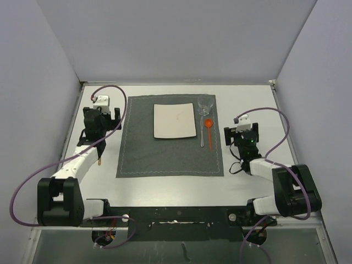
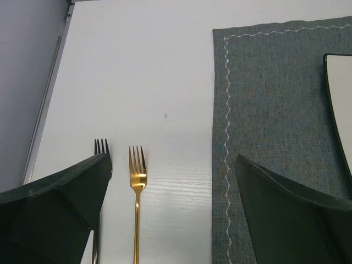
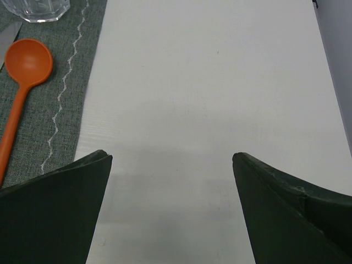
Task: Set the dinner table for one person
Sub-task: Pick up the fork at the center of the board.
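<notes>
Shows the dinner table (image 1: 247,99) filling the top view, with a grey placemat (image 1: 165,157) at its centre. Finds the left gripper (image 2: 171,158) spread wide, holding nothing, above a gold fork (image 2: 137,181) at the placemat's 9 o'clock. Finds the right gripper (image 3: 171,155) equally agape and empty at 3 o'clock, beyond an orange spoon (image 3: 25,63).

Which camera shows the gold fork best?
The left wrist view: the gold fork shows tines and handle sharply on the dinner table. The top view shows only a sliver beside the left arm; the right wrist view shows none.
</notes>
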Motion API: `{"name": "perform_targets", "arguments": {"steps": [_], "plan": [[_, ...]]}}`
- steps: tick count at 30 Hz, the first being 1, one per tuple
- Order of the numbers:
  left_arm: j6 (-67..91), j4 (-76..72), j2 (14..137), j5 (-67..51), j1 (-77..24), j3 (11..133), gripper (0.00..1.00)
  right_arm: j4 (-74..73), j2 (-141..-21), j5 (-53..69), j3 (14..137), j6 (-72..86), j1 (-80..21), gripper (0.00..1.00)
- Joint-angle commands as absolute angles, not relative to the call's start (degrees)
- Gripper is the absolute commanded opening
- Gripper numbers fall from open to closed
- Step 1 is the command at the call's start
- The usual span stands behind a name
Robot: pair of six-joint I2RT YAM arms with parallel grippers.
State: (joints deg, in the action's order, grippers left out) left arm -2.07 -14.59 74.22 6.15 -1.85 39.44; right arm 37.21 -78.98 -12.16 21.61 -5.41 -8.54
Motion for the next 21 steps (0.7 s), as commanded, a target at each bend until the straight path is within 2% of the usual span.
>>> {"name": "perform_targets", "arguments": {"steps": [1,4,5,11,14,18,19,21], "plan": [[-3.28,-3.75,72.64,6.24,-2.14,44.54,0.98,39.39,-75.04,-11.33,23.34,-5.85,-8.16,0.98],[-1.23,1.38,76.48,6.26,-1.24,47.63,0.97,33.17,-73.23,-11.59,26.33,-4.95,-8.16,0.98],[-0.17,3.09,77.60,6.70,-0.97,48.60,0.94,31.16,-72.61,-11.45,27.36,-4.65,-8.17,0.98],[5.76,19.61,84.30,9.88,1.56,60.09,0.57,24.53,-67.48,-8.00,30.07,-0.06,-8.34,0.98],[9.60,33.27,89.17,8.86,2.98,70.29,0.47,21.63,-65.10,-8.07,31.29,4.23,-8.35,0.98],[10.24,45.11,92.31,5.13,3.16,80.22,0.49,14.74,-62.70,-7.72,34.92,9.40,-8.42,0.98],[10.51,45.18,91.73,4.03,3.16,80.69,0.53,12.97,-62.41,-7.41,36.03,10.45,-8.38,0.98],[11.74,45.34,90.13,2.60,3.16,80.58,0.66,8.97,-62.04,-6.44,38.24,11.42,-8.49,0.98]]}}
